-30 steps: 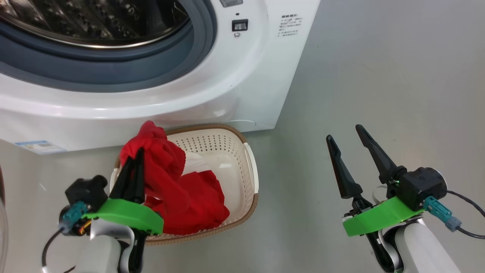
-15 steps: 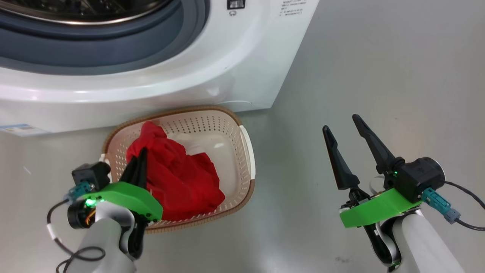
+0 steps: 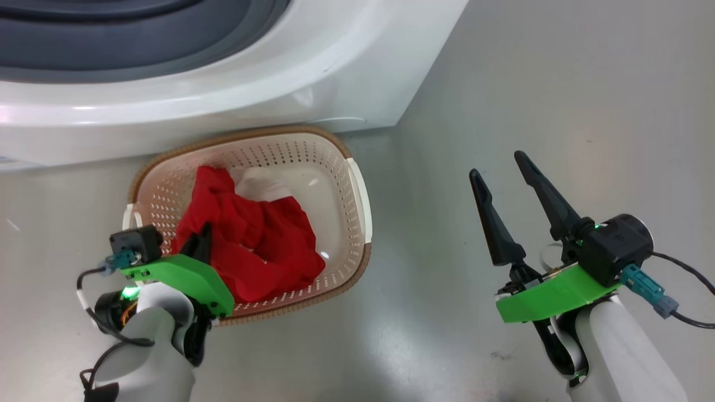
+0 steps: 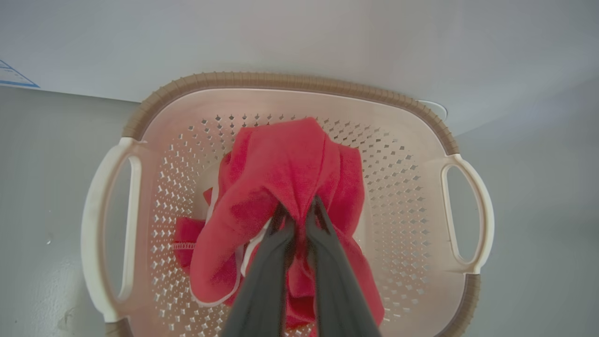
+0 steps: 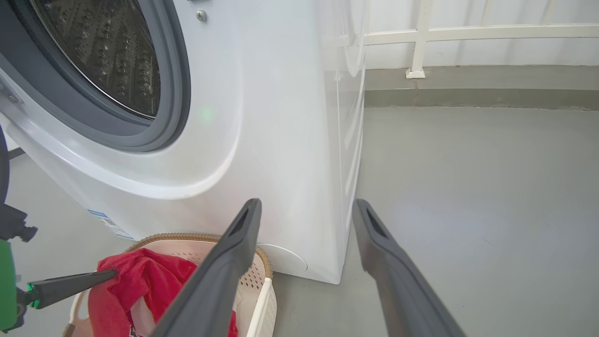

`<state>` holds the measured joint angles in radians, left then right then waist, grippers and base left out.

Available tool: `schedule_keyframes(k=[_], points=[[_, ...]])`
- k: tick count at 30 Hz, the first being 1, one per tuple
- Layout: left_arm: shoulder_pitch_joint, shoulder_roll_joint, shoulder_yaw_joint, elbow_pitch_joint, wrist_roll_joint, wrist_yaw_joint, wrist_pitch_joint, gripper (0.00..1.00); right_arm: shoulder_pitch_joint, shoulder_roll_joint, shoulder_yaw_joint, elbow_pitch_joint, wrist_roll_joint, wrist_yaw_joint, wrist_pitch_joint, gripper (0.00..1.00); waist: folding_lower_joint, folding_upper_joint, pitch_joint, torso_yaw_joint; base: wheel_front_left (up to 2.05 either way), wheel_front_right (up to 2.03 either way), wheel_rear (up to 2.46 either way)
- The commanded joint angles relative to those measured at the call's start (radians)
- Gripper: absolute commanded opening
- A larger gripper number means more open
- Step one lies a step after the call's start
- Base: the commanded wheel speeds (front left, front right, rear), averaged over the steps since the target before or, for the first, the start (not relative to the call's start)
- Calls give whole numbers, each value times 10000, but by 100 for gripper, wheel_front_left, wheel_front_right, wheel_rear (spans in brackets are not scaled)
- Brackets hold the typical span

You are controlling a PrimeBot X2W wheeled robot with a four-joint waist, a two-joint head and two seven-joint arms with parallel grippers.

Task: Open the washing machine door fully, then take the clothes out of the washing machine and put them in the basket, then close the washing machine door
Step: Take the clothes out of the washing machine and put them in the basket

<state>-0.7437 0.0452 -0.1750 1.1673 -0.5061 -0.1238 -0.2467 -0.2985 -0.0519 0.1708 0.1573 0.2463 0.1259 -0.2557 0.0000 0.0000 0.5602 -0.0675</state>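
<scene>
The red clothes (image 3: 251, 240) lie bunched in the cream basket (image 3: 357, 195), which stands on the floor against the white washing machine (image 3: 223, 84). My left gripper (image 3: 204, 233) is down inside the basket, shut on a fold of the clothes (image 4: 281, 164); the left wrist view shows both fingers pinching the fabric at the left gripper (image 4: 299, 213). My right gripper (image 3: 497, 166) hovers open and empty over the floor to the right of the basket. In the right wrist view the right gripper (image 5: 305, 206) points at the machine's corner, with the drum (image 5: 107, 56) uncovered. The washing machine door is out of view.
Bare grey floor (image 3: 558, 100) spreads to the right of the machine. A white railing (image 5: 468, 32) and a low kerb run along the back wall. A blue sticker (image 5: 107, 222) sits low on the machine's front, just above the basket rim (image 5: 187, 236).
The head camera has tilted down, so the machine slid up the picture. My left gripper has lowered the red clothes from above the rim down into the basket. The right arm has barely moved.
</scene>
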Motion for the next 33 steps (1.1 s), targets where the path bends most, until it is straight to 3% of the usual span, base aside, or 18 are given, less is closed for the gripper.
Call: schedule_keyframes(k=[1, 22, 26, 28, 30, 31, 33], points=[[-96, 236, 159, 150, -114, -61, 14, 0, -129, 17, 208, -261, 49, 48, -61, 100, 0, 0, 236, -36, 0, 0, 0], [-914, 630, -315, 1151, -357, -68, 447, 0, -605, 17, 373, -381, 153, 48, -61, 100, 0, 0, 1285, -603, 0, 0, 0], [-960, 653, -365, 1181, -404, -68, 476, 28, -642, 17, 365, -365, 181, 48, -61, 100, 0, 0, 1309, -625, 0, 0, 0], [-964, 657, -389, 1192, -430, -68, 483, 48, -656, 17, 357, -348, 193, 48, -61, 100, 0, 0, 1295, -624, 0, 0, 0], [-952, 646, -411, 1200, -463, -68, 505, 95, -664, 17, 350, -336, 197, 48, -61, 100, 0, 0, 1265, -613, 0, 0, 0], [-950, 640, -420, 1204, -476, -68, 508, 100, -667, 17, 344, -329, 197, 48, -61, 100, 0, 0, 1246, -603, 0, 0, 0], [-960, 627, -456, 1209, -478, -68, 474, 100, -665, 17, 336, -311, 193, 48, -61, 100, 0, 0, 1195, -581, 0, 0, 0]])
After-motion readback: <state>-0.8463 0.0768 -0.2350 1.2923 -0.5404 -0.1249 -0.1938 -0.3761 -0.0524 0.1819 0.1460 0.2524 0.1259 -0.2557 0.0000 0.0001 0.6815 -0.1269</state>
